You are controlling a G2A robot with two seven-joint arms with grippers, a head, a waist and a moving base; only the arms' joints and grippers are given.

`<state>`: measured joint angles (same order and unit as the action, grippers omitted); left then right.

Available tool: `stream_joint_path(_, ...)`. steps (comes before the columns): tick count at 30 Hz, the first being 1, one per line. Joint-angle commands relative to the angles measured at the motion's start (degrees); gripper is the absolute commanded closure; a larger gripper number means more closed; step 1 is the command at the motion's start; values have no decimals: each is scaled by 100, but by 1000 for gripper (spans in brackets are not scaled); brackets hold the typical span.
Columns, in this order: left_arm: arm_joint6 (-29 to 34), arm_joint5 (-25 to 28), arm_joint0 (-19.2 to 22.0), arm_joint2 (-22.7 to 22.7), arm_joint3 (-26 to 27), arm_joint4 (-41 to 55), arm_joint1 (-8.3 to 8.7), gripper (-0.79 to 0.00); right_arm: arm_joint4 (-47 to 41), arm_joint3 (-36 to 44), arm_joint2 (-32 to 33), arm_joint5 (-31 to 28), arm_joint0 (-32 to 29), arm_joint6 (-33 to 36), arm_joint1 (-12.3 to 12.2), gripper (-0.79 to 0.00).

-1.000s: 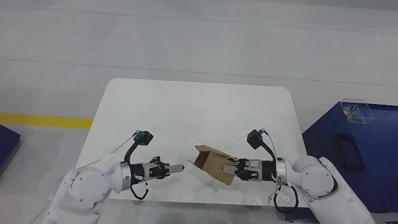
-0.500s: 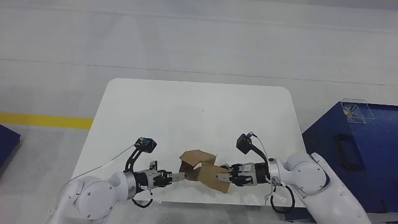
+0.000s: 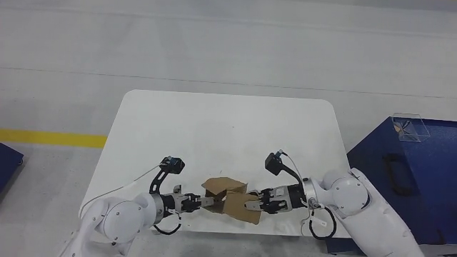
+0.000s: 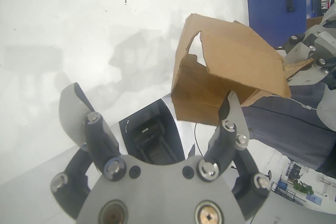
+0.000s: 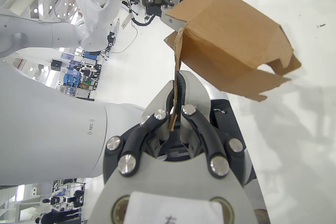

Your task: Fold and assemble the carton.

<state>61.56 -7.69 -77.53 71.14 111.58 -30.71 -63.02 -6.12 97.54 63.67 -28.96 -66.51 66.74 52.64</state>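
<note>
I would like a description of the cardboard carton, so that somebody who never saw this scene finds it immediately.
Start at the white table and go to its near edge, where the two arms come together. Between the left end effector and the right end effector sits the carton. It is the only brown thing there: half-opened cardboard with loose flaps, one flap pinched by the right end effector.

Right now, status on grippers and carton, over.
Right gripper shut on carton flap. Left gripper open, one finger at carton edge. Half-formed, end flaps loose.
</note>
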Motion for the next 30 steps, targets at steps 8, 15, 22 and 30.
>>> stream_joint_path(8, 90, -119, 257, -350, -246, -27, -26, -785, -136, -27, -165, -176, 66, 145, 11, 0)
stream_joint_path(15, 313, -46, 528, -620, -530, 361, -70, -739, -193, -46, -218, -296, 93, 189, 8, 0)
stream_joint_path(22, 209, -2, 716, -768, -700, 507, -94, -508, -279, -38, -257, -373, 108, 189, 3, 0)
stream_joint_path(30, 122, 58, 802, -795, -805, 594, -90, 0, -363, -79, -345, -406, 176, 130, 17, 0)
